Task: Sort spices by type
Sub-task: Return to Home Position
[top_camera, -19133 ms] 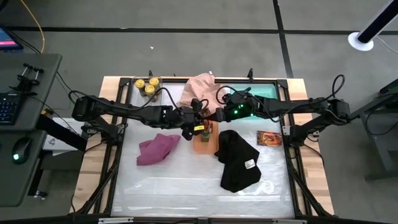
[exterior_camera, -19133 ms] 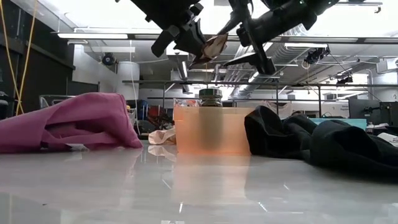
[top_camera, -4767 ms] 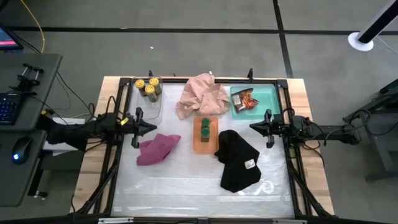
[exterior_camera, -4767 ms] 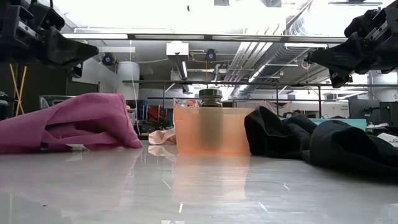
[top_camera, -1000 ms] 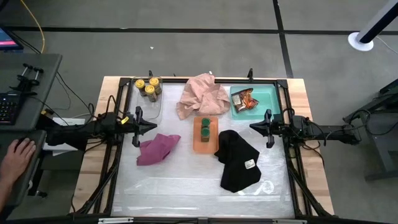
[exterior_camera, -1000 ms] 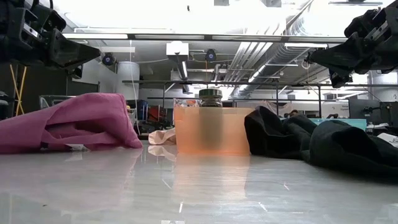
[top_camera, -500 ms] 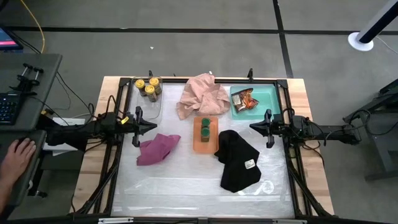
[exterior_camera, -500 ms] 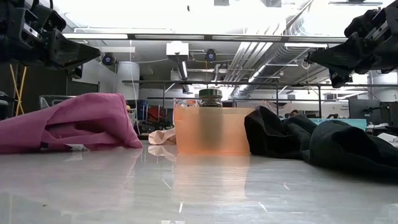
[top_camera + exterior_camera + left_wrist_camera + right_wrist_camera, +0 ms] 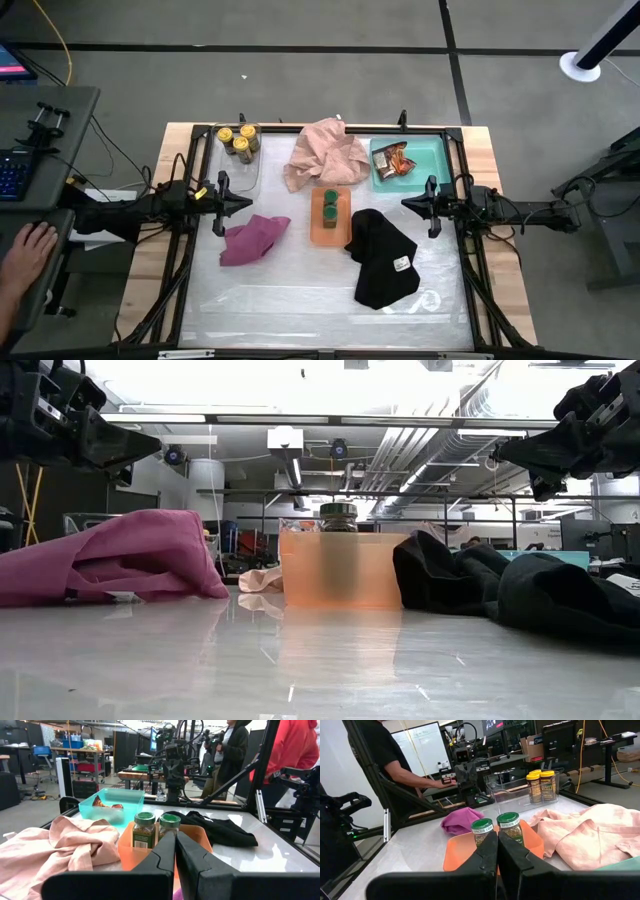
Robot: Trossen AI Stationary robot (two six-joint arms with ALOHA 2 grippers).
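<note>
Closest to the near edge lie two cloths: a black cloth [image 9: 382, 258] to the right and a magenta cloth [image 9: 252, 240] to the left, neither with anything on top. Between them, a little farther in, sits the orange tray [image 9: 329, 233], its right edge touching the black cloth. Two green-lidded jars [image 9: 329, 202] stand upright in it, one just behind the other.

Along the far edge there are three things in a row. At far left is a clear bin [image 9: 245, 172] with a cluster of yellow-lidded jars [image 9: 238, 140] standing at its far end. In the middle a crumpled pink cloth [image 9: 325, 152] reaches down to the orange tray's far rim. At far right is the teal tray [image 9: 425, 160], with red-brown packets [image 9: 393, 163] lying in its left half; I can't count them.

The left gripper [image 9: 245, 203] hangs above the table's left side, level with the orange tray, pointing inward. Its fingers [image 9: 162, 855] are pressed together with nothing between them. The right gripper [image 9: 406, 204] mirrors it on the right side, fingers [image 9: 509, 856] likewise closed and empty. Both are well apart from every jar and packet.
</note>
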